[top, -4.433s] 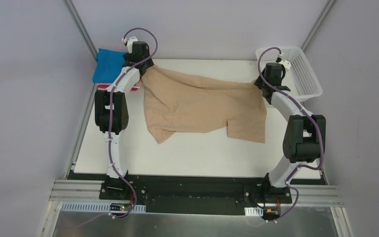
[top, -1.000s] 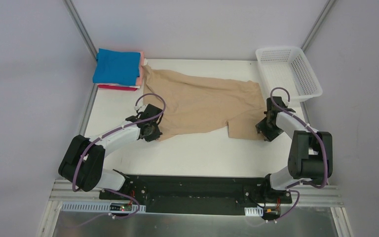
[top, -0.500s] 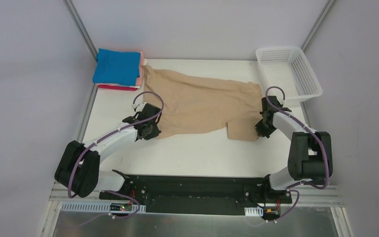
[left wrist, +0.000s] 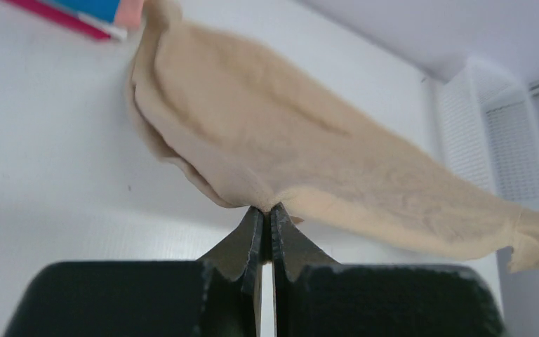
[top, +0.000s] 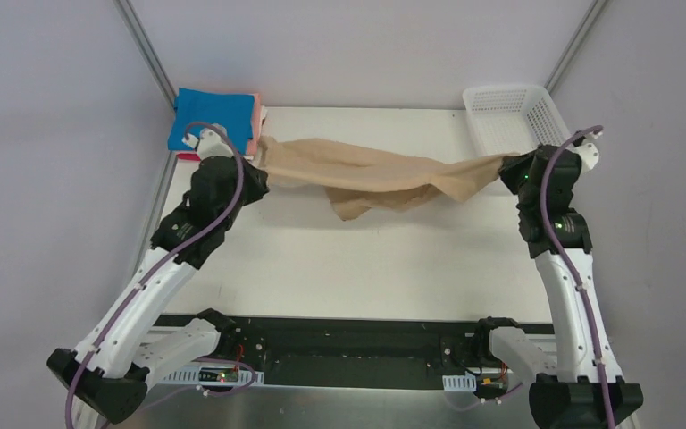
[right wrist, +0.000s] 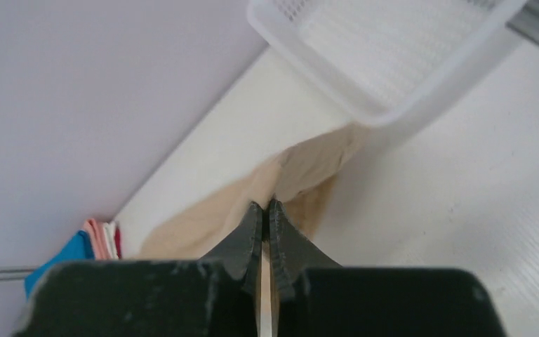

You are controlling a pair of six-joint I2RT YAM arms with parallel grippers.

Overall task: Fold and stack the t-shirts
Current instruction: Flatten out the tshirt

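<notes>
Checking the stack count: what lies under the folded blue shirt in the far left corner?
Under the blue shirt, edges of a pink shirt and a red shirt show. How many more layers lie between them is covered.

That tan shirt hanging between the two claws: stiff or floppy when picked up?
Probably floppy: the tan t-shirt sags and bunches between the left gripper and right gripper. Likely light, since small pinches at its ends hold it up.

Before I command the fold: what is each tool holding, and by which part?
Both hold the tan soft-cloth t-shirt: left tool pinches an edge at its left end, right tool its right end.
</notes>
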